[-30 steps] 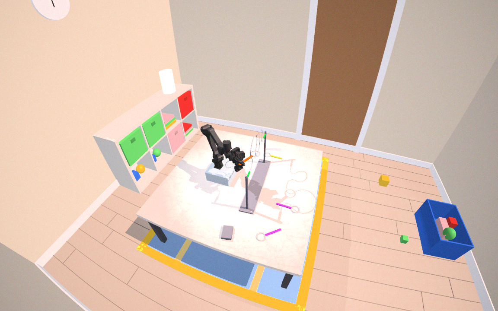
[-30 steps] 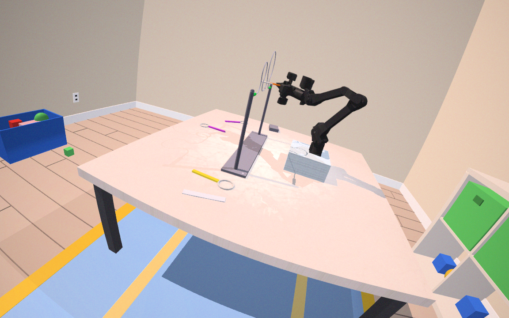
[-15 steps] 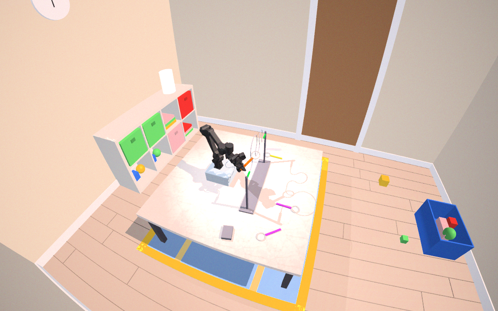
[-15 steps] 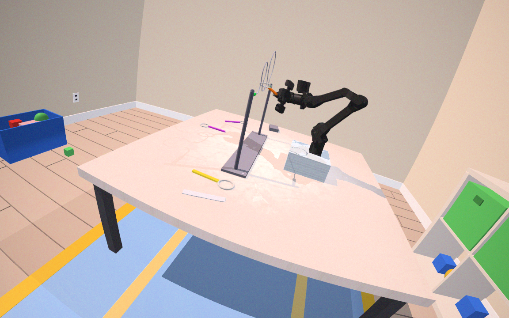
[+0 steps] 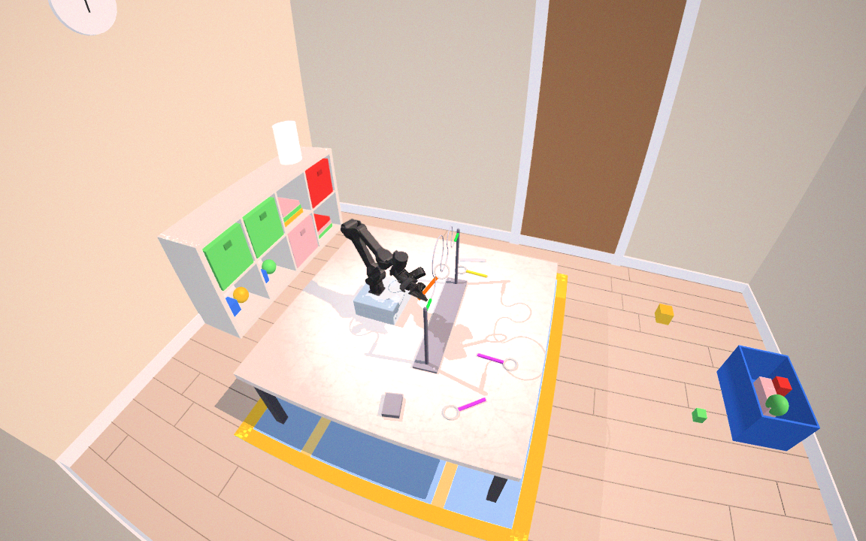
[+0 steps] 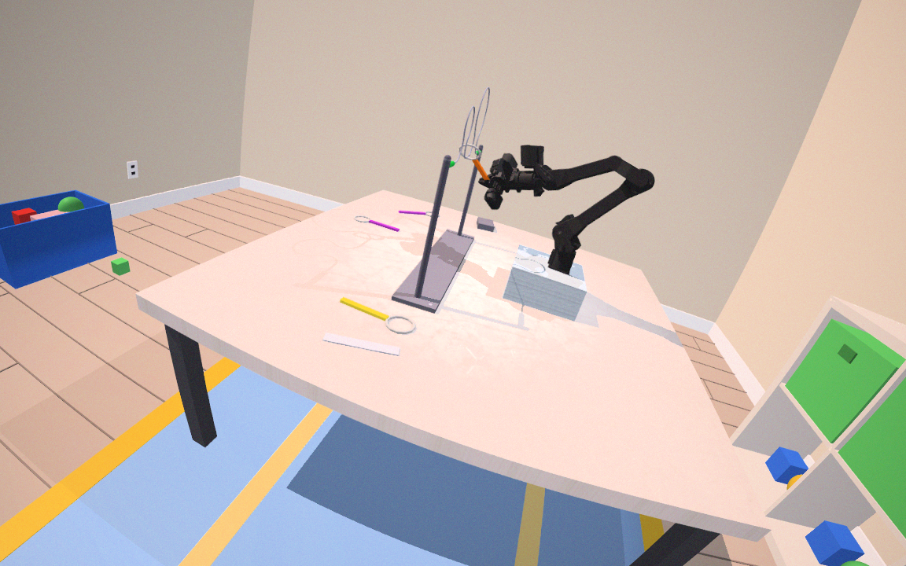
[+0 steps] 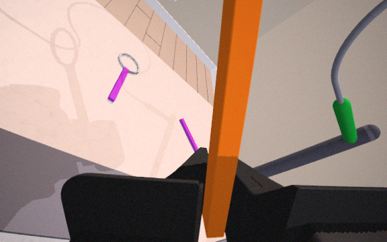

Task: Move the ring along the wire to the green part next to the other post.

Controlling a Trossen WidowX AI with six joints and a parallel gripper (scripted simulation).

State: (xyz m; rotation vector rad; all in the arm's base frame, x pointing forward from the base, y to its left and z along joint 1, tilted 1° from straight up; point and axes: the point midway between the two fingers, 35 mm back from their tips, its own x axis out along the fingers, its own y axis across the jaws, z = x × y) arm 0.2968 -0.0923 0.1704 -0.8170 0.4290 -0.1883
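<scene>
My gripper (image 5: pixel 425 293) (image 6: pixel 485 181) (image 7: pixel 209 155) is shut on the orange handle (image 5: pixel 430 284) (image 6: pixel 480 169) (image 7: pixel 236 84). The ring (image 5: pixel 441 271) (image 6: pixel 469 152) is around the low part of the thin grey wire (image 6: pixel 487 105) (image 7: pixel 335 64), between the posts; whether they touch is too small to tell. The ring is out of the wrist view. One green part (image 5: pixel 428 303) (image 6: pixel 477 152) (image 7: pixel 345 120) joins the post (image 5: pixel 425 336) (image 6: pixel 469 196) (image 7: pixel 301 156) nearer the top camera. The other green part (image 5: pixel 456 237) (image 6: pixel 452 163) is at the other post (image 5: pixel 457 262) (image 6: pixel 432 225).
The posts stand on a grey base (image 5: pixel 446 315) (image 6: pixel 442 273). Beyond it lie two magenta-handled rings (image 5: pixel 490 358) (image 7: pixel 117 85). A yellow-handled ring (image 5: pixel 476 273) (image 6: pixel 365 308) and a white strip (image 6: pixel 361 343) lie near one end. A grey block (image 5: pixel 392 405) (image 6: pixel 485 223) lies near the other.
</scene>
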